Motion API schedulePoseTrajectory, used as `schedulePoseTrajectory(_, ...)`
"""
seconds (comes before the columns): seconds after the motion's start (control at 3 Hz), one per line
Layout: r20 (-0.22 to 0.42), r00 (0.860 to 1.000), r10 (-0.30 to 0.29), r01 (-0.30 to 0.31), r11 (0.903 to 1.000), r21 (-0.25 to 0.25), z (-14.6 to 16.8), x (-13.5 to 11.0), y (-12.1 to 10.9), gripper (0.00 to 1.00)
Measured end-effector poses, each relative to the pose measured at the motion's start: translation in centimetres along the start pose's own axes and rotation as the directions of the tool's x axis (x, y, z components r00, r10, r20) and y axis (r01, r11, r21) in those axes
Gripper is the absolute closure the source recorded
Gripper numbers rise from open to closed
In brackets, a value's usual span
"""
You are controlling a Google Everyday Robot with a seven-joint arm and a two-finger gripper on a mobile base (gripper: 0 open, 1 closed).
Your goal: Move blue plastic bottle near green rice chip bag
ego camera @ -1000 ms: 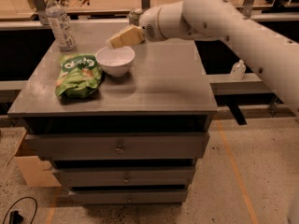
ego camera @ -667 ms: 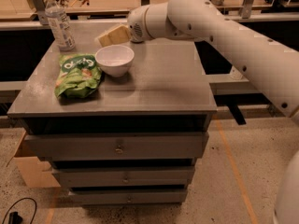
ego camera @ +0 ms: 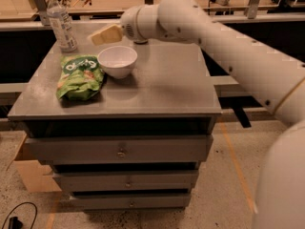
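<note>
Workshop or laboratory: grey metal drawer cabinet (ego camera: 119, 151), wooden workbenches (ego camera: 124, 1) with tools behind, speckled concrete floor (ego camera: 224, 204), cardboard box (ego camera: 33, 175); the pincer (ego camera: 98, 36) hovers above the tabletop (ego camera: 167, 80).

We see a grey cabinet (ego camera: 167, 82) with three drawers (ego camera: 143, 149) in the middle of the frame, on a speckled floor (ego camera: 224, 199) that has an orange line (ego camera: 236, 163) at the right. A cardboard box (ego camera: 29, 171) stands at lower left, a black cable (ego camera: 19, 213) in the bottom left corner. Wooden benches (ego camera: 100, 1) run along the top. The gripper (ego camera: 106, 34) hangs over the cabinet top, upper left.
</note>
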State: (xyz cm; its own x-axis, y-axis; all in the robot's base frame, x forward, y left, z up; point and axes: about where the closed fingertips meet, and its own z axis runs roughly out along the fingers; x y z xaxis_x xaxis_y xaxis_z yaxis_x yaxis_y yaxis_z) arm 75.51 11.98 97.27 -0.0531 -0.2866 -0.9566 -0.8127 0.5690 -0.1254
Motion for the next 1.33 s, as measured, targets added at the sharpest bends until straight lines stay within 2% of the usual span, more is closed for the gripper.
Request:
schedulePoseTrajectory(0.33,0.061,0.998,-0.003,0.004,0.9998,-0.019,6.5,-2.0,0.7,0.00)
schedulePoseTrajectory(0.67,0.111,0.994,0.003,0.001,0.9995,-0.032,11.6,-4.8,1.5,0.00)
schedulePoseTrajectory(1.0,0.126,0.991,0.041,-0.035,0.9981,-0.050,15.8,-6.2,3.0,0.00)
schedulePoseTrajectory(1.33,0.141,0.984,0.105,-0.096,0.9929,-0.070,19.5,-5.3,4.5,0.00)
